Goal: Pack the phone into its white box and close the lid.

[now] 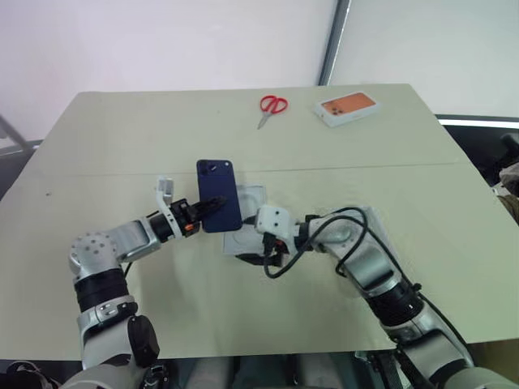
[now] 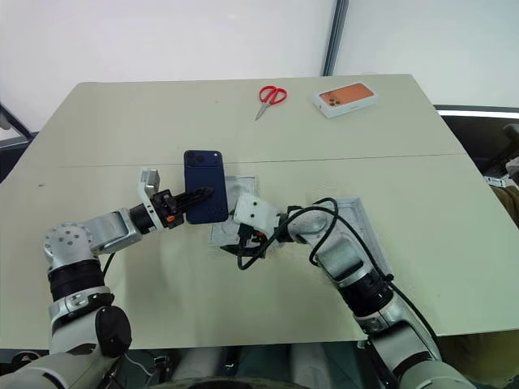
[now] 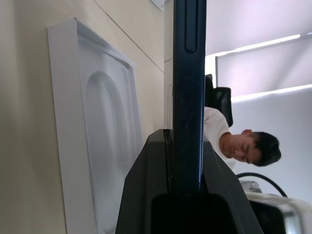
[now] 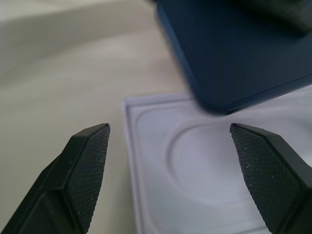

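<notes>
L gripper (image 1: 212, 203) pinching phone (image 1: 217, 192), no readable text

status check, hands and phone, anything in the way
Left hand shut on phone, held above table. Right hand open, empty. White box tray lies beneath phone.

Pale beige table (image 1: 122, 146), faint seam across middle. Far side: red-handled scissors (image 1: 272, 106); just right of them, box with orange top (image 1: 348, 108). Near centre: white box tray with oval outline (image 2: 233, 217). Right of it: white tray (image 2: 362, 223), partly hidden under arm.
</notes>
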Controlling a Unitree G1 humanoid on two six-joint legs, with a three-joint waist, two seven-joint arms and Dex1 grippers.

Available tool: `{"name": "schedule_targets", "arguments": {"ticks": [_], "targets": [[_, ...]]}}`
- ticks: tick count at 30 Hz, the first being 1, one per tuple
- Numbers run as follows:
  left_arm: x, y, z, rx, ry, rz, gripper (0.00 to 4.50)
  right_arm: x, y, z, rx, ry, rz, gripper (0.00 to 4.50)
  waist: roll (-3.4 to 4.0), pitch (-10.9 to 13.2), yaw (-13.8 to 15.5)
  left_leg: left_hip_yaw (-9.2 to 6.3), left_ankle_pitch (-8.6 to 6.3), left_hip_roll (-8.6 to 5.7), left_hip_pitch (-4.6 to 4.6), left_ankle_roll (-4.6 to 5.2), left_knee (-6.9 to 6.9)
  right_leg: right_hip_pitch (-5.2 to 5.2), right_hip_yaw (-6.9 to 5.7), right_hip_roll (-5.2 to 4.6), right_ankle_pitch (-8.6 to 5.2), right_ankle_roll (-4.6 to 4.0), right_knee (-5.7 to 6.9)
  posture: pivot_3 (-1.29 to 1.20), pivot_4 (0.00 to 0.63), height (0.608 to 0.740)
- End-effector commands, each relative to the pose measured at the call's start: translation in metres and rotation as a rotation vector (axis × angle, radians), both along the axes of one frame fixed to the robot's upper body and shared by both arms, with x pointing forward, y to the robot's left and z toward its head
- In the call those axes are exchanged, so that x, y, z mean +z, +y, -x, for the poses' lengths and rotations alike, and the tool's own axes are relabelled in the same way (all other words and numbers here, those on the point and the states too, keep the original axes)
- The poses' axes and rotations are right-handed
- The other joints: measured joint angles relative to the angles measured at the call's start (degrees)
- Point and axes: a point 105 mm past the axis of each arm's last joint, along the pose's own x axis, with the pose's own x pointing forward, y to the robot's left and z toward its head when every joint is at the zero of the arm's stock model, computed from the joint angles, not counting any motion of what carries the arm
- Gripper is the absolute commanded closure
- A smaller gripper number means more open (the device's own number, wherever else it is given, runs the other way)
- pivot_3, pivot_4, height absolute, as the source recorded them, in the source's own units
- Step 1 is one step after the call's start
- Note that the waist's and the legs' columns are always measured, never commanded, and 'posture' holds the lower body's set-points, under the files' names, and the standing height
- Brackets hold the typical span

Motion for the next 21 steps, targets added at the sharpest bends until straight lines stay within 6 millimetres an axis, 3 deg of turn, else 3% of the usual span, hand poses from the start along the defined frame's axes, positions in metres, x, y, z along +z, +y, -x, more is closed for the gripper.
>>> {"name": "schedule_targets", "arguments": {"ticks": [1,4,10,13,21], "targets": [[0.015,-0.007,0.001,-0.040,-0.076,-0.008,4.50,0.016,-0.020,-0.003,-0.025,-0.045,0.003,0.37,-0.04,0.03,0.11,0.00,0.00,-0.01,0.00,0.00,0.00,0.01,0.00,-0.01,0.00,0.00,0.00,0.00,0.150,0.740],[0.010,-0.014,0.002,-0.061,-0.068,-0.025,4.50,0.019,-0.039,-0.006,-0.073,-0.018,-0.031,0.37,-0.06,0.03,0.07,0.00,0.00,-0.03,0.00,0.01,0.01,0.02,-0.01,-0.02,0.00,0.00,-0.02,0.00,0.150,0.740],[-0.002,-0.032,0.006,-0.120,-0.026,-0.042,4.50,0.040,-0.073,-0.009,-0.172,0.032,-0.283,0.37,-0.08,0.05,-0.03,0.01,0.00,0.00,0.00,0.02,-0.02,0.03,0.00,-0.01,0.00,0.00,-0.03,0.00,0.150,0.740],[-0.008,-0.033,0.005,-0.118,-0.011,-0.058,4.50,0.038,-0.084,-0.009,-0.196,0.014,-0.282,0.37,-0.08,0.05,-0.06,0.02,0.00,0.02,0.00,0.02,-0.02,0.01,0.01,0.00,0.00,0.00,-0.03,0.00,0.150,0.740],[-0.020,-0.032,0.002,-0.099,0.030,-0.097,4.50,0.028,-0.089,-0.012,-0.218,-0.017,-0.223,0.37,-0.07,0.06,0.00,0.05,0.00,0.00,0.00,0.02,-0.01,0.02,0.02,-0.01,0.00,0.00,-0.03,0.00,0.150,0.740]]}}
